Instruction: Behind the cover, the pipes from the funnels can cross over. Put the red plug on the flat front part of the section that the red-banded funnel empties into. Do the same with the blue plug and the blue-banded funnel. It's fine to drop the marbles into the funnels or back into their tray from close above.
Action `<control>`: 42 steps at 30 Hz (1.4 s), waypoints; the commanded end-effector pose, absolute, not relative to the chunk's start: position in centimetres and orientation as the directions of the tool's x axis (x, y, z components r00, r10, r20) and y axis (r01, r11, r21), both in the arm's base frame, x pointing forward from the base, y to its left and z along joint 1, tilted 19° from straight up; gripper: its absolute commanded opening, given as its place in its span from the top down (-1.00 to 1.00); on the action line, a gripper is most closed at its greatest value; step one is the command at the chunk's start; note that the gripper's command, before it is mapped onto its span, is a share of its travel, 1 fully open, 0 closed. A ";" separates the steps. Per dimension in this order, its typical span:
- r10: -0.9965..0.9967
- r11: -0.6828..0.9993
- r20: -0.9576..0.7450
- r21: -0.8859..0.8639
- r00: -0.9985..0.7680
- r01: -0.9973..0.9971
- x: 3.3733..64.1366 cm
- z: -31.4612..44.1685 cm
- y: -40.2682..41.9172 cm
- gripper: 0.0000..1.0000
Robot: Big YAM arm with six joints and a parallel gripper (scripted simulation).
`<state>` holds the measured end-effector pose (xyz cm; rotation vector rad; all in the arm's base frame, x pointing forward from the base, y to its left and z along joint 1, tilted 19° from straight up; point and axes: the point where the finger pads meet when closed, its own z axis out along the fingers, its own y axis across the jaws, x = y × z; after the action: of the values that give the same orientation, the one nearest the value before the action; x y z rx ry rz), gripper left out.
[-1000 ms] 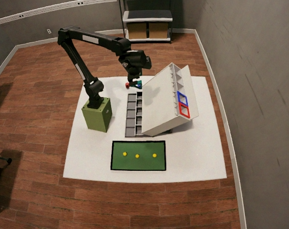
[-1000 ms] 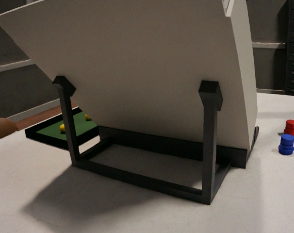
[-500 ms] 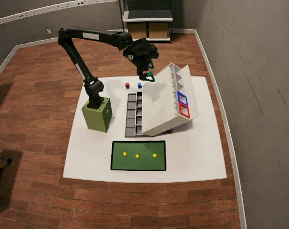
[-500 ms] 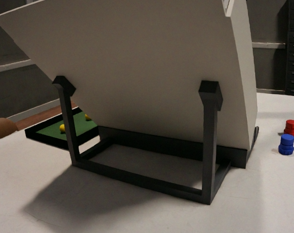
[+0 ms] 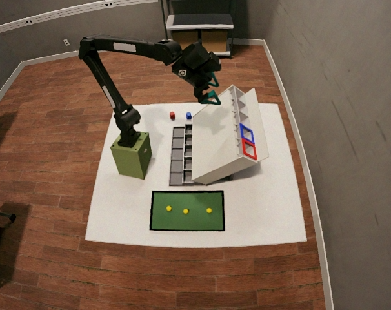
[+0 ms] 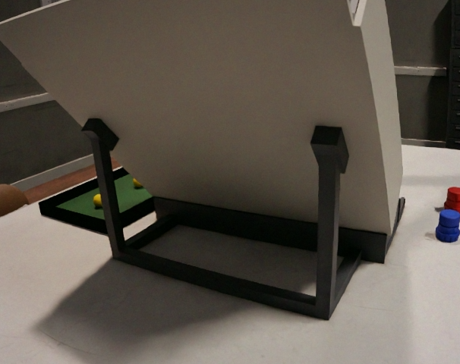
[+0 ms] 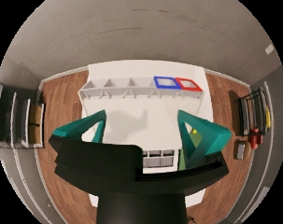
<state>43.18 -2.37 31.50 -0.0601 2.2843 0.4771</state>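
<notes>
The red plug (image 5: 171,115) (image 6: 455,199) and blue plug (image 5: 188,115) (image 6: 448,226) stand upright on the table, beyond the far end of the grey section row (image 5: 178,143). The flat front parts in view are bare. The blue-banded funnel (image 5: 242,132) (image 7: 168,88) and red-banded funnel (image 5: 243,146) (image 7: 191,90) are side by side at the top of the sloped cover (image 5: 212,133) (image 7: 141,133), red at the end. Three yellow marbles (image 5: 169,208) (image 5: 186,211) (image 5: 209,210) lie in the green tray (image 5: 199,221). My gripper (image 5: 218,94) (image 7: 141,113) is open and empty, high above the cover's far side. The pipes are hidden.
The funnel row also has unbanded funnels beside the blue one. A raised back panel (image 5: 258,126) stands behind the funnels. A dark stand (image 6: 327,235) props up the box from behind. The arm's green base (image 5: 129,161) stands left of the section row.
</notes>
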 end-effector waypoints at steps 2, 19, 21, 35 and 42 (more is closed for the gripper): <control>0.113 0.929 -0.772 0.305 -0.625 -0.209 45.5 35.4 -2.3 -1.00; 0.120 0.929 -0.776 0.308 -0.620 -0.206 45.7 35.3 -2.4 -1.00; 0.120 0.929 -0.776 0.308 -0.620 -0.206 45.7 35.3 -2.4 -1.00; 0.120 0.929 -0.776 0.308 -0.620 -0.206 45.7 35.3 -2.4 -1.00; 0.120 0.929 -0.776 0.308 -0.620 -0.206 45.7 35.3 -2.4 -1.00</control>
<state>44.18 -2.54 32.37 -0.0361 2.2469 0.4788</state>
